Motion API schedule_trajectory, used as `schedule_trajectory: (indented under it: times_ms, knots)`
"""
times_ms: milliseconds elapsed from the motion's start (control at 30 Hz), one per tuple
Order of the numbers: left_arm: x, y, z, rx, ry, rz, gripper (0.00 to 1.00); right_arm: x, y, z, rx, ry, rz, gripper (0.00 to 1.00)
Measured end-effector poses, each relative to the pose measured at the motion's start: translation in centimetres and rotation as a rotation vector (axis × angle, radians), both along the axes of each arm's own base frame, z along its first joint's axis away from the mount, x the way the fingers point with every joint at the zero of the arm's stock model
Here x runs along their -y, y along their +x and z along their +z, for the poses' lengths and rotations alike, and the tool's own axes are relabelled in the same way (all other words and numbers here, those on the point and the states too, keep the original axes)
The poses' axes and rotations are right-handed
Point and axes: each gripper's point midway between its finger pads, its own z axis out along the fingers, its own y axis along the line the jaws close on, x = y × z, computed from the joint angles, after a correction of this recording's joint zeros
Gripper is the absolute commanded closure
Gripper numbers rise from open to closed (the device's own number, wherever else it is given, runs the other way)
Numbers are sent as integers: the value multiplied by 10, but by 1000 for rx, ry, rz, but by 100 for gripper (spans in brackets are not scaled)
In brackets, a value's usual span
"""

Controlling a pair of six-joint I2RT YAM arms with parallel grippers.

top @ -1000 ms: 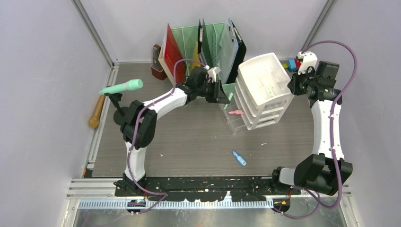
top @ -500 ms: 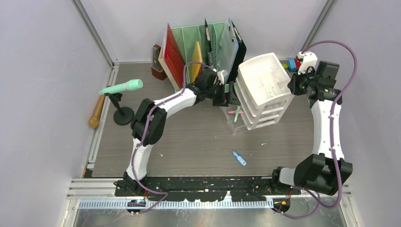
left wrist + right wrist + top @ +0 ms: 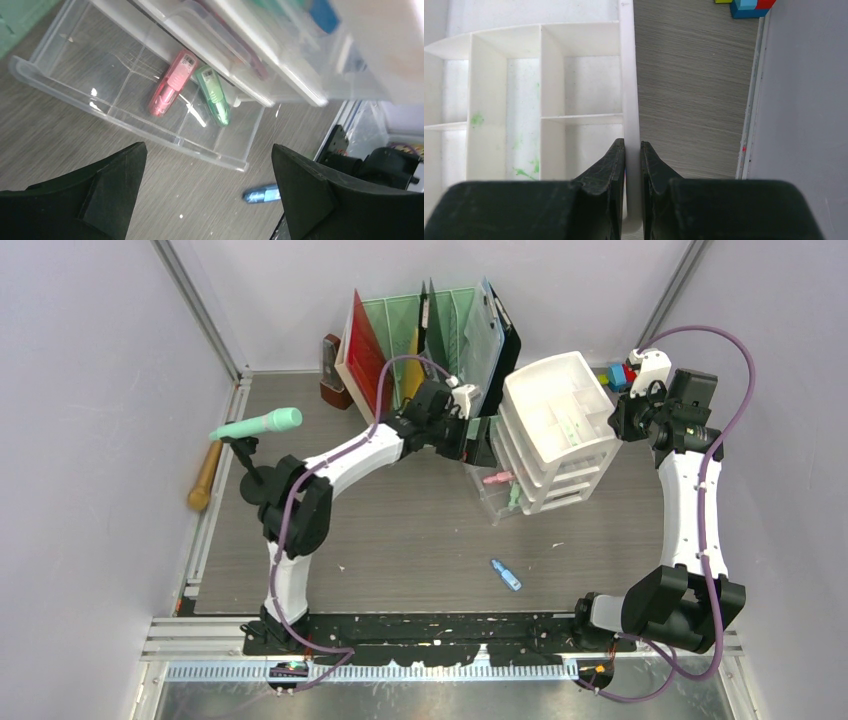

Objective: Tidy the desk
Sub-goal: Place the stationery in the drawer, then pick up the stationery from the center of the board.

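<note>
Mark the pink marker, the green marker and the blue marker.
pink marker (image 3: 172, 85): left wrist view, mid-barrel.
green marker (image 3: 215, 96): left wrist view, mid-barrel.
blue marker (image 3: 506, 575): top external view, mid-barrel.

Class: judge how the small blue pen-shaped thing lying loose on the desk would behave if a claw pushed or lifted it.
The blue pen-shaped thing looks rounded and lies flat on the desk, so a sideways push would probably roll it. Being small, it is likely light. Its smooth-looking plastic might slip in a loose grip.
</note>
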Motion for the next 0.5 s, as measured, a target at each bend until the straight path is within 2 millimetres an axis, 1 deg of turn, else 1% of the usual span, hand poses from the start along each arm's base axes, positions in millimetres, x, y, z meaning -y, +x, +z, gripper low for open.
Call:
schedule_trajectory:
  times_ms: [167,233,300,367,433,500]
  knots:
    - [-19,-14,47,235,29,-85,0,0,0,0,0,0,0,99]
    - [-26,-25,65,356,47,-145,0,0,0,0,0,0,0,100]
    - [-27,-45,77,458,68,-233,0,0,0,0,0,0,0,99]
    - [-25,-72,86,550,90,-355,0,0,0,0,0,0,0,100]
    - [-21,-95,90,604,98,-458,0,0,0,0,0,0,0,100]
    - [-20,-110,87,622,111,-526,0,0,0,0,0,0,0,100]
